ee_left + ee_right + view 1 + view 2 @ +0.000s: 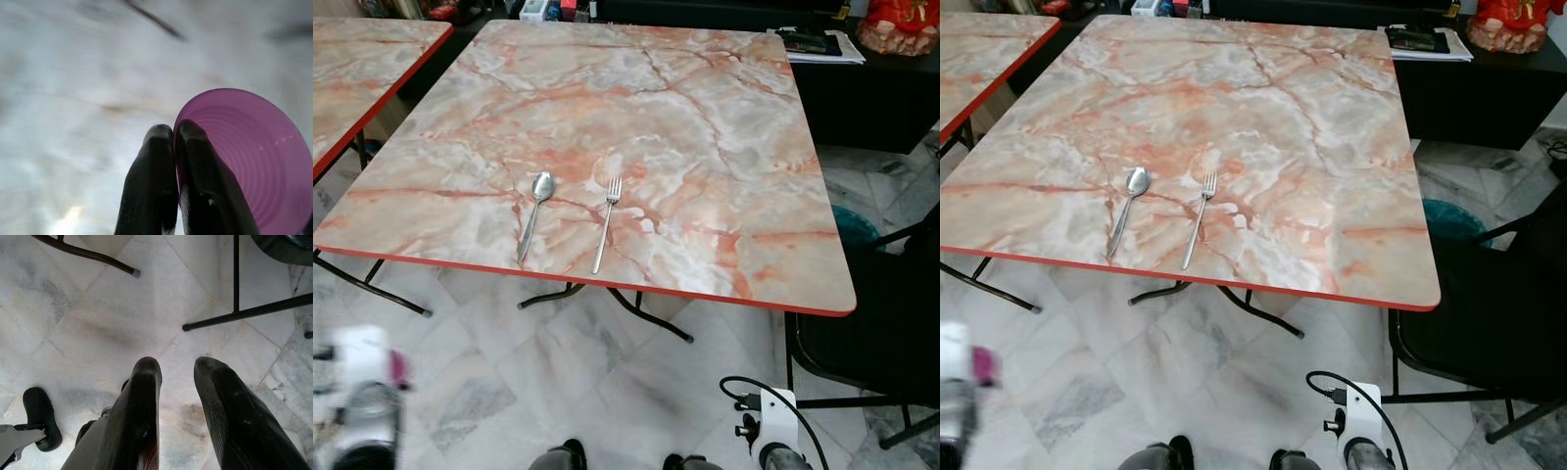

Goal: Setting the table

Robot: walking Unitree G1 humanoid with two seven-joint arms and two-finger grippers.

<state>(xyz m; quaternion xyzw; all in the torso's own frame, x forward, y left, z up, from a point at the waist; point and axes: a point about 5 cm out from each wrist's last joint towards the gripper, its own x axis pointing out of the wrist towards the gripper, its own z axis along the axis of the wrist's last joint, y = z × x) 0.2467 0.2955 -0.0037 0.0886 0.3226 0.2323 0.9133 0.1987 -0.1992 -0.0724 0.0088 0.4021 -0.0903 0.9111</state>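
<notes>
Pale marble floor tiles (pixel 607 362) run under a square table (pixel 724 127) topped in pink-veined marble pattern with a red edge. On it, toward the near edge, a metal spoon (pixel 534 211) and a metal fork (pixel 607 221) lie side by side, just apart, handles toward the robot. Both are well ahead of and above the two pincers, which hang low over the floor. The left pincer (pixel 175 134) has its black fingers pressed together on the rim of a purple plastic cup (pixel 249 156), whose ribbed inside faces the wrist camera; the background there is blurred, probably floor. The right pincer (pixel 177 369) holds nothing, its fingers a narrow gap apart above the tiles, near black chair legs (pixel 244 311). A black chair (pixel 886 323) stands to the right of that pincer.
</notes>
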